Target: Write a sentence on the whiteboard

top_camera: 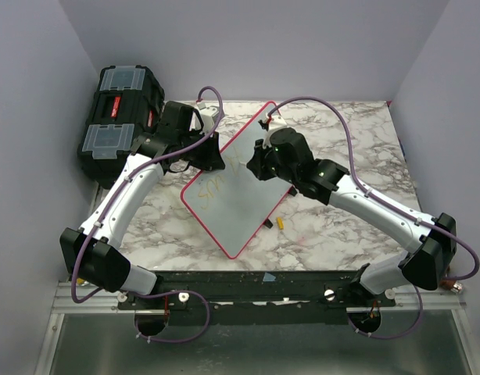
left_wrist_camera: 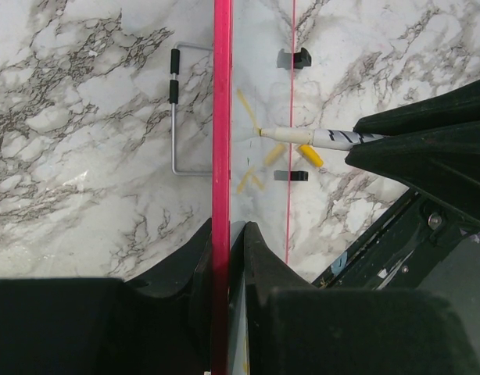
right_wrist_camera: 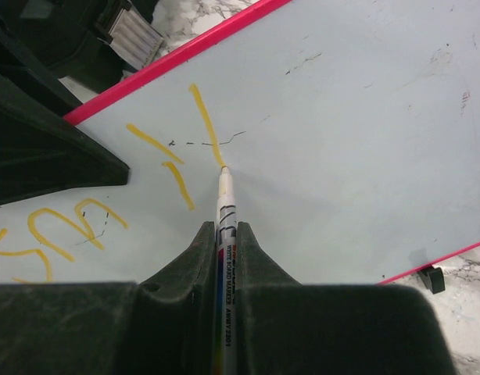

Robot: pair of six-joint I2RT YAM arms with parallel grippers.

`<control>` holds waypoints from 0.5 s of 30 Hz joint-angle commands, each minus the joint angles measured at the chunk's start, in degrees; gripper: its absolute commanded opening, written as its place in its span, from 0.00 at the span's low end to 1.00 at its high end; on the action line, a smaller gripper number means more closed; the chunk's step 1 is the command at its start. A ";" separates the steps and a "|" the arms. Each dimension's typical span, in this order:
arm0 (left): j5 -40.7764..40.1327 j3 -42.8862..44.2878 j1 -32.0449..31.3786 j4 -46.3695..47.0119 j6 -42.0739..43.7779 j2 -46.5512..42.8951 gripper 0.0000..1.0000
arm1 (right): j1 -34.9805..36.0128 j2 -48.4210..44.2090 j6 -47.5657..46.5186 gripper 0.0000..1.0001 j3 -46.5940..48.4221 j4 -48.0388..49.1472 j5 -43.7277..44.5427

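**Findings.** Left pincer is closed on the pink frame of the whiteboard, which sits aslant at mid-counter. Right pincer is clamped on a marker, with the tip touching the board at the foot of a yellow stroke. The sentence is only begun, a few letters near the held edge.

**Risks.**
- Heavy tip pressure could pivot the board in its one-edge grip and skew the letters.
- The marker could twist between the narrow jaws.
- Too light a contact would leave gaps in the strokes.
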 commanded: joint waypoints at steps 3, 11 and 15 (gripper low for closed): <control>-5.05 2.60 -0.57 0.99 5.09 -0.88 0.00 | -0.04 0.29 -0.24 0.01 -1.43 -2.31 0.56; -5.59 3.19 -1.31 0.78 4.69 -0.36 0.00 | -0.11 1.55 -1.43 0.01 1.27 -2.31 3.46; -5.95 3.57 -1.58 0.39 4.58 -0.26 0.00 | -0.18 1.92 -1.81 0.01 1.95 -2.88 5.62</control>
